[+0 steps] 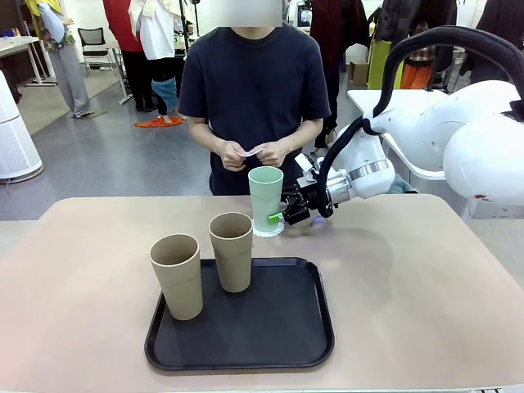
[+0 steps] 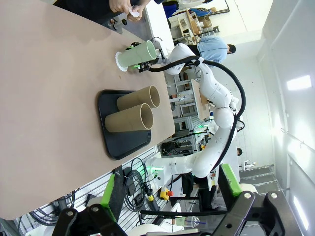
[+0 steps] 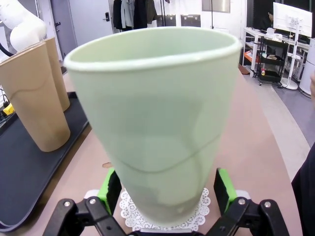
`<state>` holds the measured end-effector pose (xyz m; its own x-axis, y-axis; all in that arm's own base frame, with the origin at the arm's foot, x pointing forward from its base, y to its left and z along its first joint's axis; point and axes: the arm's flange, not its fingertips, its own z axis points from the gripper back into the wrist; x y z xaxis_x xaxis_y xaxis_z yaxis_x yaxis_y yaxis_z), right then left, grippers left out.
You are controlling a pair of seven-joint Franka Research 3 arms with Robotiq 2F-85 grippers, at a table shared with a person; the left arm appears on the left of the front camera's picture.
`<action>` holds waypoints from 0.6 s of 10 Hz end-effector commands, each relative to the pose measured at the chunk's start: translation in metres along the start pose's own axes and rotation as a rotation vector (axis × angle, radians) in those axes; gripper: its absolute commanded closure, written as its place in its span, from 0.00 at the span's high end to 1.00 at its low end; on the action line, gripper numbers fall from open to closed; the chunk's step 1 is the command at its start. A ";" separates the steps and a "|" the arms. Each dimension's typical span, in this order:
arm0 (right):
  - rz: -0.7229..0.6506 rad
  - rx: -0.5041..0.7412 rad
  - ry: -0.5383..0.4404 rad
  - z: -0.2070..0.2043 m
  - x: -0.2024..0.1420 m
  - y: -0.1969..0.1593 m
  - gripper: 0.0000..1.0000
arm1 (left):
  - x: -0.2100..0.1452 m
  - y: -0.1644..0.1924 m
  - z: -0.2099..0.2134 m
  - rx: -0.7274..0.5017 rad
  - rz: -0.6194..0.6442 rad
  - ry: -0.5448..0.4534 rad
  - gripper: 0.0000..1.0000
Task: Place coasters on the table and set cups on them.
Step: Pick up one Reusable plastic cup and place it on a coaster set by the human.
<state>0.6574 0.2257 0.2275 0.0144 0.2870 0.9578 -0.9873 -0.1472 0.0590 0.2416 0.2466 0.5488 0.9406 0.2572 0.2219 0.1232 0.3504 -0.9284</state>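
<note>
Straddling the mint cup (image 1: 265, 195), the right claw (image 1: 282, 213) has its jaws spread wide, with a green pad on each side of the cup's base. In the right wrist view one pad stands clear of the cup wall. The other is close against it; contact uncertain.

Mint cup upright on a lacy white coaster (image 1: 268, 232), far middle of the table (image 1: 409, 286).

Black tray (image 1: 278, 336) on the near side of the table. It holds one tan cup (image 1: 176, 274) at its left and a second tan cup (image 1: 232, 250) just behind and to the right. Both are upright and apart.

Left claw (image 2: 170, 189): fingers parted, nothing between them, held off the table.

Person at the far side, one hand (image 1: 232, 153) and the other hand (image 1: 273, 151) pinching a white paper piece (image 1: 248, 151); its edge is too small to make out.

Red mark (image 1: 483, 196) on the right arm's white shell, unreadable.
</note>
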 end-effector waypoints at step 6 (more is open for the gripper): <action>-0.023 0.027 0.035 0.011 0.010 0.013 1.00 | -0.001 -0.002 0.000 -0.012 -0.004 -0.005 1.00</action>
<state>0.6527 0.2197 0.2361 0.0128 0.2977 0.9546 -0.9874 -0.1466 0.0590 0.2416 0.2466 0.5488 0.9406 0.2572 0.2219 0.1232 0.3504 -0.9285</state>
